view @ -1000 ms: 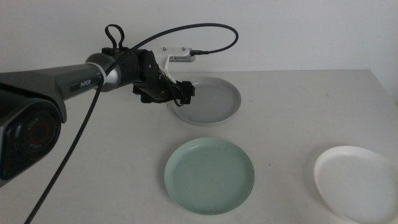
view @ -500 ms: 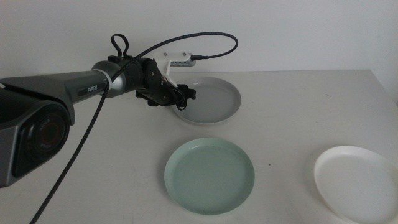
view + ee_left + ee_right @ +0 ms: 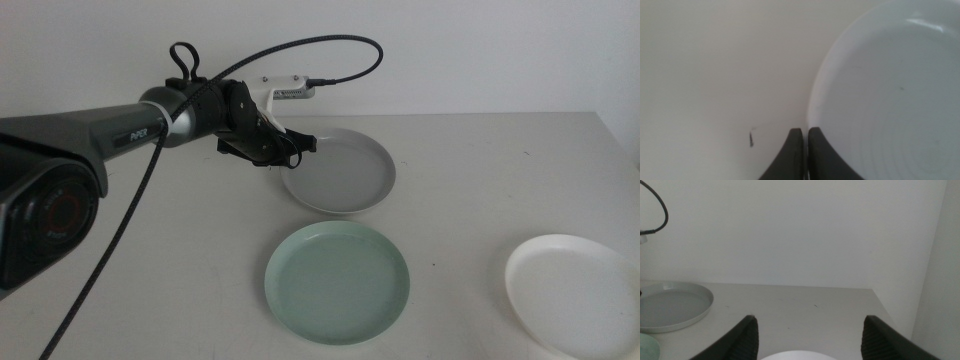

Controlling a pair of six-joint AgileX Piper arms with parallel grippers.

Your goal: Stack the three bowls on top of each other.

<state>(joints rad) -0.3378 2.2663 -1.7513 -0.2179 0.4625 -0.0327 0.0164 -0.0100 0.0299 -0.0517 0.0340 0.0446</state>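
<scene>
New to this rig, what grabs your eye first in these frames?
The long left arm reaching in from the left, its left claw pinched shut on the near-left rim of the grey bowl at the back of the table. Next, the mint green bowl sits alone front and centre, and the white bowl lies at the front right, cut by the frame edge. The right claw waits open above the white bowl.

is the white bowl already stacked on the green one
No: in the middle view the white bowl sits by itself on the table near the right edge, apart from the mint green bowl.
</scene>
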